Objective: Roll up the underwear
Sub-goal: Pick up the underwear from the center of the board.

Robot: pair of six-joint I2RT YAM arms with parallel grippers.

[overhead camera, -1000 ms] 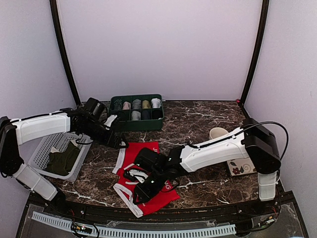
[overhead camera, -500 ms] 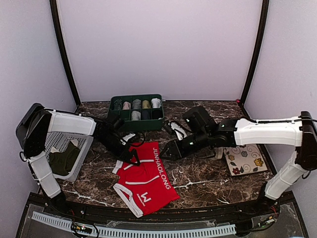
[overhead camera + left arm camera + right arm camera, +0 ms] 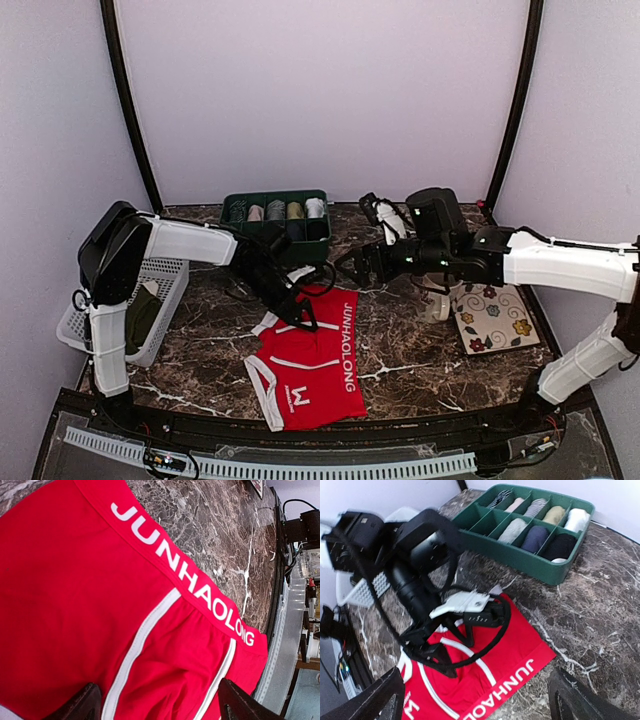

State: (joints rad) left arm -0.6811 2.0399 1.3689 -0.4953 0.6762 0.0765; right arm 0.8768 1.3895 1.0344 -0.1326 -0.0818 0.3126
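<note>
The red underwear (image 3: 315,375) lies spread flat on the marble table, front up, with its white "JUNHAOLONG" waistband along the right edge. My left gripper (image 3: 300,318) hangs open just over its upper left part. In the left wrist view the underwear (image 3: 75,590) fills the left and lower part of the frame, and the left gripper (image 3: 160,707) has its dark fingertips wide apart over a white trim line, holding nothing. My right gripper (image 3: 358,270) is open, raised off the table behind the waistband end. The right wrist view looks down on the underwear (image 3: 520,650) and the left gripper (image 3: 455,650).
A green divided tray (image 3: 280,252) with several rolled garments stands at the back centre. A white basket (image 3: 165,275) holding a dark olive garment (image 3: 145,320) sits at the left. A white mug (image 3: 435,305) and a floral mat (image 3: 495,318) lie under the right arm.
My right arm lifted off the underwear, swung to the back right and opened. My left gripper moved right onto the underwear, which now lies flatter and further right.
</note>
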